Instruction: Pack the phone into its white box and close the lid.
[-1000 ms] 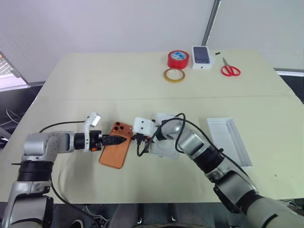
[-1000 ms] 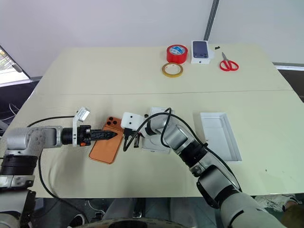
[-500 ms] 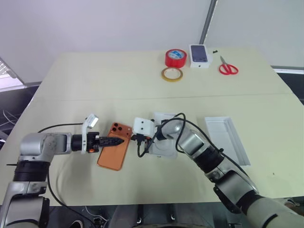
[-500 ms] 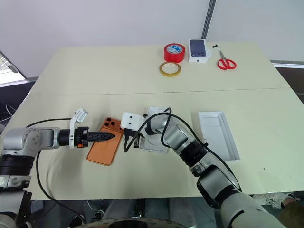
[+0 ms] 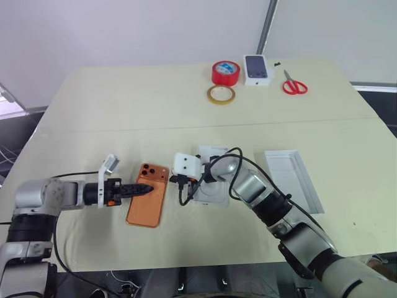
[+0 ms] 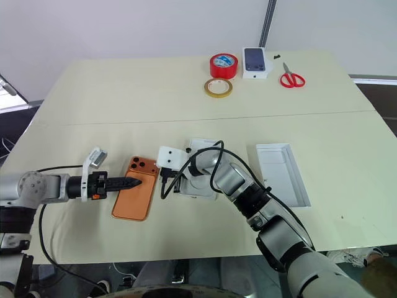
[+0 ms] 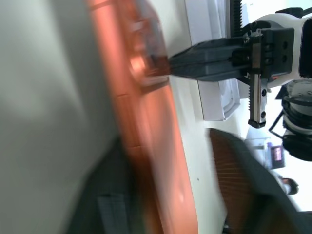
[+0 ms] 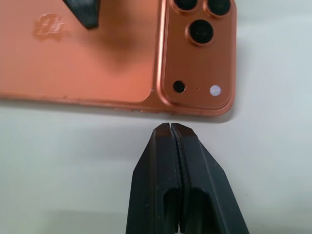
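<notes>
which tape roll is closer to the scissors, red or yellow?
The red tape roll: it stands beside the small phone-picture box, nearer the scissors; the yellow roll lies farther off.

Right gripper (image 8: 171, 126) — 2 black fingers pressed together, tips just short of the phone's long edge, small gap visible. Phone (image 8: 97, 53) lies camera side up on the pale table (image 8: 73, 170); 3 dark lenses show — another black fingertip (image 8: 84, 12) over its back.

Even, bright indoor light is falling on the scene.
Soft shadows are lying under the arms on the pale cream counter (image 5: 186, 118); in the left wrist view the orange slab smartphone (image 7: 146, 126) is smearing into blur, while the right wrist view is staying sharp.
</notes>
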